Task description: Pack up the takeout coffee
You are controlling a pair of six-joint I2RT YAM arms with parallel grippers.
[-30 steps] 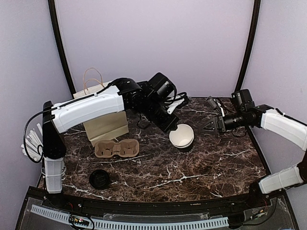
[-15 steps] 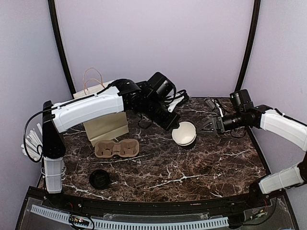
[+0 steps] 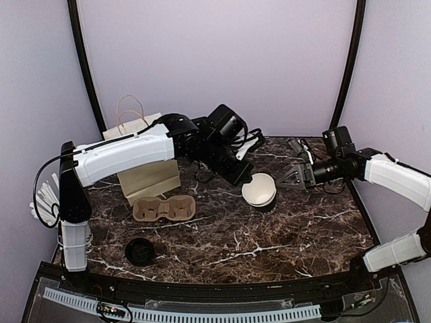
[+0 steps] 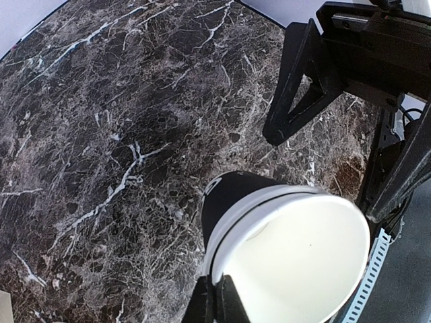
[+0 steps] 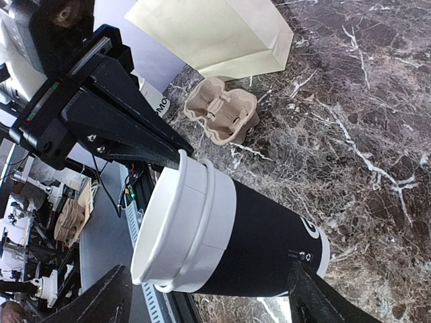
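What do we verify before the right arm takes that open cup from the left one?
1. Left gripper shut on the open cup at its rim: ok.
2. Right gripper open and facing the cup: ok.
3. Right gripper around the cup: not ok; it is apart from it, on its right.
4. Cup base resting on the table: cannot tell.
5. Lid on the cup: not ok; it lies loose at the table's front left.
6. Carrier pockets free: ok.
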